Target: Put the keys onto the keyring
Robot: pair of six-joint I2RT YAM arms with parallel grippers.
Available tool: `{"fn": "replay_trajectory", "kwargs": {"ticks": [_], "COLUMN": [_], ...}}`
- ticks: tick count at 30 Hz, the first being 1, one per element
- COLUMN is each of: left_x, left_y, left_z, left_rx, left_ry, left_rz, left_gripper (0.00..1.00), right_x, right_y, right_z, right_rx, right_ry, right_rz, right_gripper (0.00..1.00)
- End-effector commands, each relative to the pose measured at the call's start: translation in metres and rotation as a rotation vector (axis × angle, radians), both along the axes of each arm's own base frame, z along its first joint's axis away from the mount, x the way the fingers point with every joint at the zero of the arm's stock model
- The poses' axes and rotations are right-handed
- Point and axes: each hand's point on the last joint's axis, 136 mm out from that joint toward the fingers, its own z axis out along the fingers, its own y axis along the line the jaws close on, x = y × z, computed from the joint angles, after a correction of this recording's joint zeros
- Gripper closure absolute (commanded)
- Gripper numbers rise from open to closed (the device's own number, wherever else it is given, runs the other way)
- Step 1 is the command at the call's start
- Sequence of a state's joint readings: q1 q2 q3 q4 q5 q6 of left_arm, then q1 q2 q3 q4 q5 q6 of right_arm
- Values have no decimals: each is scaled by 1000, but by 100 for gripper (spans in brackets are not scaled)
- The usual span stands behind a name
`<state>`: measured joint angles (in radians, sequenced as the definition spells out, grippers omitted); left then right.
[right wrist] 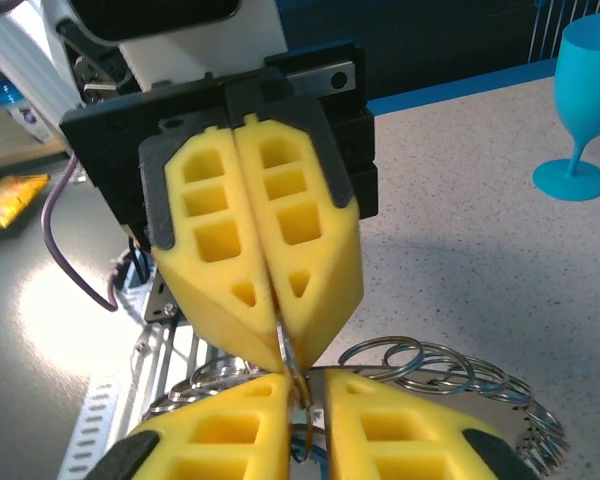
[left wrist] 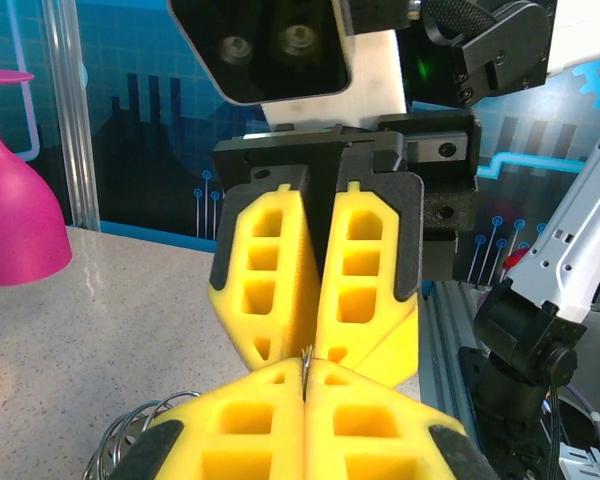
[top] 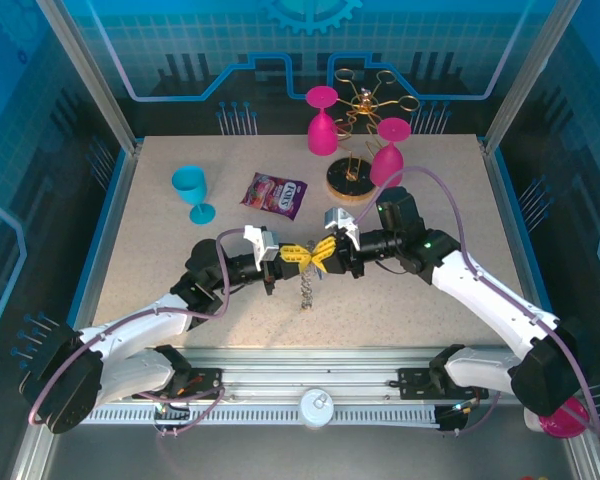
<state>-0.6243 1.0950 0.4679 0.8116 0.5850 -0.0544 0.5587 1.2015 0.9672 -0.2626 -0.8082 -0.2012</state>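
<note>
Tip to tip at mid-table: the left gripper (top: 292, 254) and the right gripper (top: 327, 256) meet nose to nose above the speckled table (top: 430, 300), their yellow fingers lined up along one left-right axis, with a thin grey wire of the keyring (right wrist: 288, 345) caught at the point where they touch. The left gripper's jaws are pressed flat together on that wire. The right gripper's jaws are drawn almost together about the same strand, though the wrist views do not settle whether they truly bite on it. From the meeting point the bunch of keys (top: 307, 290) and its small rings trails away toward the near edge in the overhead view, its long axis square to the line of the two arms; the right wrist view shows the coils fanned out just beside the fingertips. Neither arm is the nearer, since both are at the ring, so the coming move appears to turn on how the wire lies between the two sets of tips, not on any reach. The blue goblet (top: 192, 190) stands well apart on the far left, and the snack packet lies near the middle, behind the grippers.
</note>
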Motion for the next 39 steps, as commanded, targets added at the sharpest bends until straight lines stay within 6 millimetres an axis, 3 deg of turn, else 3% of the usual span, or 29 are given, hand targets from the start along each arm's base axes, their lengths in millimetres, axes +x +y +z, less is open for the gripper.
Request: {"fn": "replay_trajectory", "kwargs": {"ticks": [1,6,9,10,14,19,39], "left_x": [-3,-2,3,6,12,12,5], "left_y": [-2,-3,0,2,11,16,8], "left_z": [1,1,-1,-4,-11,-20,-20], "left_rx": [-6,-9,2,12,75,159,271], "left_ry": [-10,-2,8,14,14,19,2], "left_rz": [-27,-26,2,20,75,87,-28], "left_gripper": [100,100,100,93,83,77,76], "right_x": [-3,-3,-5,-6,-8,-8,-15], "right_y": [4,7,5,4,0,-2,11], "right_z": [18,21,19,18,7,0,-25], "right_rx": [83,102,86,74,-2,-77,-360], "right_ry": [-22,-14,-15,-19,-8,-4,-71], "right_rz": [45,65,68,71,74,80,153], "right_gripper": [81,100,100,100,100,100,100]}}
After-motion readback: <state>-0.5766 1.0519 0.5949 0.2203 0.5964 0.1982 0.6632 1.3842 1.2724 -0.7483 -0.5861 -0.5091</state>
